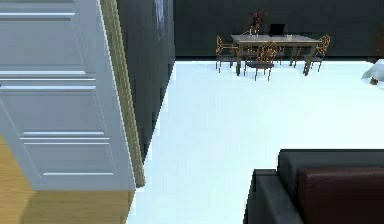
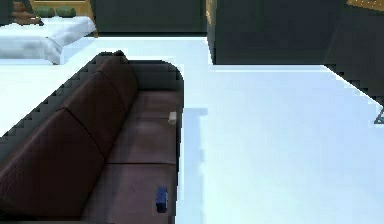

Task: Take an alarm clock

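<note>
A white panelled door [image 1: 60, 90] stands in the near left of the forward view. Its edge is turned toward the room and a strip of wood floor [image 1: 15, 190] lies below it. Right of the door a dark wall [image 1: 150, 60] runs toward the far end, bordering a pale floor [image 1: 230, 120] that stretches to a dining table [image 1: 275, 42]. Chairs [image 1: 263, 60] stand around the table. A dark plant-like shape [image 1: 258, 18] and a flat black thing [image 1: 277, 30] sit on top, too small to name. Something white [image 1: 375, 72] is cut off by the right edge. The corner of a dark sofa [image 1: 320, 185] fills the near right and blocks the way there.

In the arm side view the same kind of dark brown sofa [image 2: 100, 130] runs from the near left toward the far middle, between the robot and the left part of the room. On its seat, near the front edge, lies a small blue object [image 2: 160, 197]. Farther along the seat, by the far armrest, lies a small pale object [image 2: 173, 117]. Both are too small to tell whether either is a clock. Beyond the sofa, at the far left, a bed [image 2: 40, 35] with a white cover and green pillows [image 2: 55, 12] is cut off by the frame. A dark wall section [image 2: 260, 30] with a wooden edge stands at the far middle. A tiny thing [image 2: 379, 117] at the right edge cannot be made out.
</note>
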Tool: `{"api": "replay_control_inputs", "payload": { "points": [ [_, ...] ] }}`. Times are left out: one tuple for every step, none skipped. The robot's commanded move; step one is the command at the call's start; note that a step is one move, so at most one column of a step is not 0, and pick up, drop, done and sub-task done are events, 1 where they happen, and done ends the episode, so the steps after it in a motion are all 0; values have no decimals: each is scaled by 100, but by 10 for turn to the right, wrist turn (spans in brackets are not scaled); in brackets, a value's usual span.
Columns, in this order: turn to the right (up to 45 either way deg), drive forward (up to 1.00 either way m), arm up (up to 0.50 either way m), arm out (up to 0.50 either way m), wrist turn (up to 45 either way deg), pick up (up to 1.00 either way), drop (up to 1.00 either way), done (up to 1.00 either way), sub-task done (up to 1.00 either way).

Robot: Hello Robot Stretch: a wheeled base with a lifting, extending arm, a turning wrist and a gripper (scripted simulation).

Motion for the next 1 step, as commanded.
{"api": "replay_control_inputs", "payload": {
  "points": [
    [0, 0, 42, 0, 0, 0, 0, 0, 0]
  ]
}}
